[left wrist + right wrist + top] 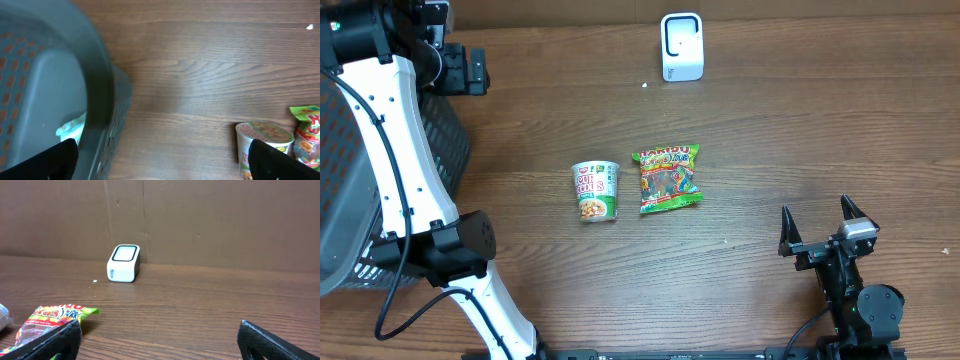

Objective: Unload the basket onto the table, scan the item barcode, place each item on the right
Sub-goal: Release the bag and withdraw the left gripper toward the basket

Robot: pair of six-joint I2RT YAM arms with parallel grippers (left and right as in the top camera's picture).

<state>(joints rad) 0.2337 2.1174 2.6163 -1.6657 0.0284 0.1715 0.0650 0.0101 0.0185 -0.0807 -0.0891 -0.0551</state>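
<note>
— Green-banded noodle cup (595, 191): where is it?
— Mid-table, on the brown wood table (770, 120), with nothing touching it. From above I can tell that it lies on its side.
— And the other item?
— There is a gummy-candy bag (668, 178), lying flat just beside the cup on its right, with a thin gap between them. In the left wrist view both show at the lower right corner, the cup nearer than the bag.
— The reader?
— The white barcode scanner (681, 46) is at the far edge, close to the cardboard wall (200, 220) and well apart from both items.
— And the arms?
— Near the front right of the table, the right gripper (816, 215) sits low with its jaws spread wide, grasping nothing. Its camera looks past the bag toward the scanner.
— The other one?
— At the table's left, the left gripper (162, 150) hangs above the rim of the grey mesh basket (450, 140). Its jaws are likewise released and empty, well apart from the cup.
</note>
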